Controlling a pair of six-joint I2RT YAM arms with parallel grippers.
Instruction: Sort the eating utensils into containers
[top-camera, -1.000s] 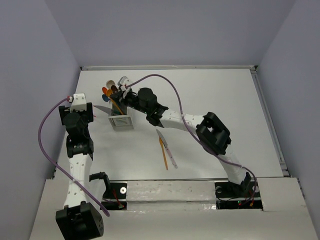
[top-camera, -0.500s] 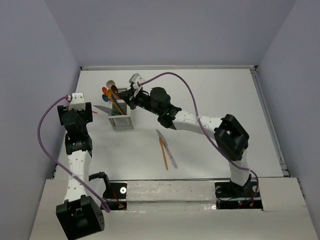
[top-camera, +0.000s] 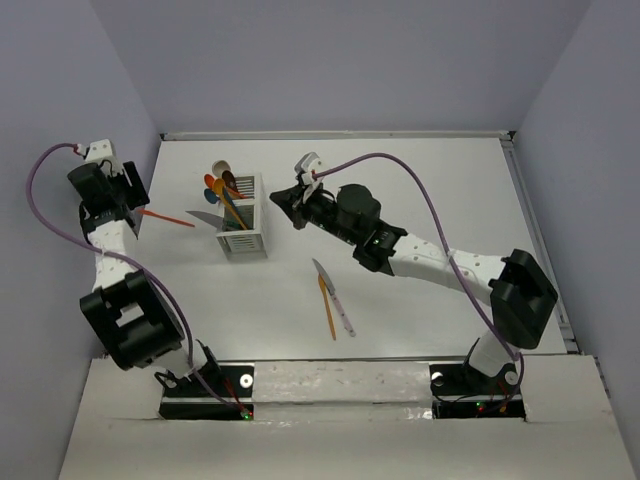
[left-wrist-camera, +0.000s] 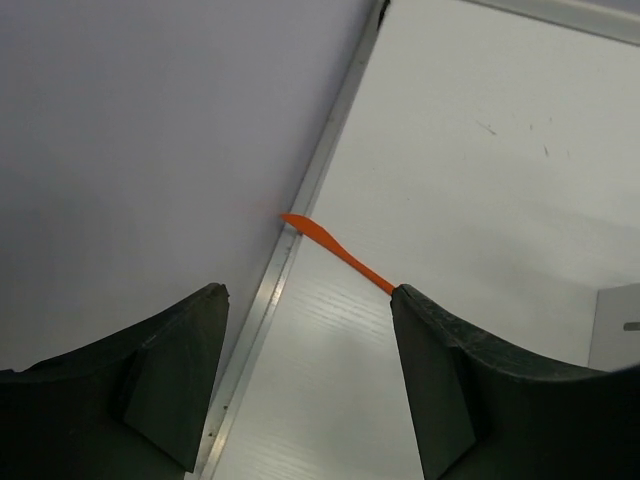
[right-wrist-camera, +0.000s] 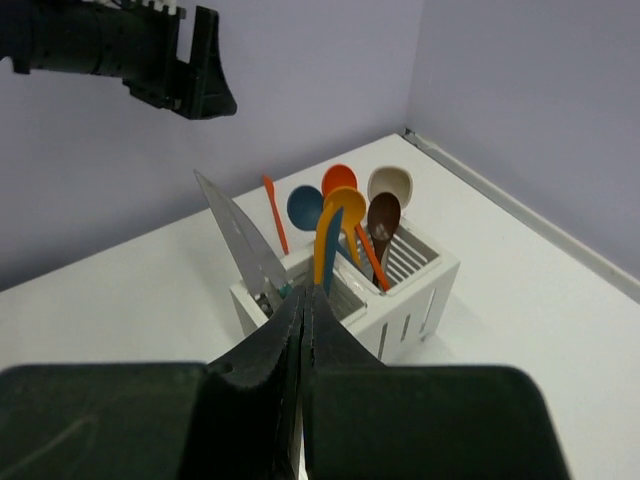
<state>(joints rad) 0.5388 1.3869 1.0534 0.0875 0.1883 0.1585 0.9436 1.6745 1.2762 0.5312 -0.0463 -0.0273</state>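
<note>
The white slatted caddy (top-camera: 244, 240) (right-wrist-camera: 415, 290) holds orange, blue, brown and beige spoons (top-camera: 218, 183) (right-wrist-camera: 345, 200) and a silver-bladed knife (top-camera: 204, 216) (right-wrist-camera: 234, 243) leaning out to the left. An orange knife (top-camera: 168, 217) (left-wrist-camera: 335, 250) lies on the table with its tip at the left edge rail. My left gripper (top-camera: 132, 206) (left-wrist-camera: 308, 292) hangs open above it, nothing between the fingers. My right gripper (top-camera: 297, 197) (right-wrist-camera: 303, 293) is shut and empty, just right of the caddy. Another orange utensil (top-camera: 327, 310) and a pink-handled knife (top-camera: 336, 300) lie mid-table.
The metal rail (left-wrist-camera: 300, 210) and the grey wall (left-wrist-camera: 150, 130) run close along the left gripper's side. The right arm (top-camera: 420, 255) stretches across the table's middle behind the two loose utensils. A purple cable (top-camera: 380, 165) arcs over it.
The left arm has swung up and left to the table's edge. The right gripper has pulled back to the right, away from the caddy, still shut.
</note>
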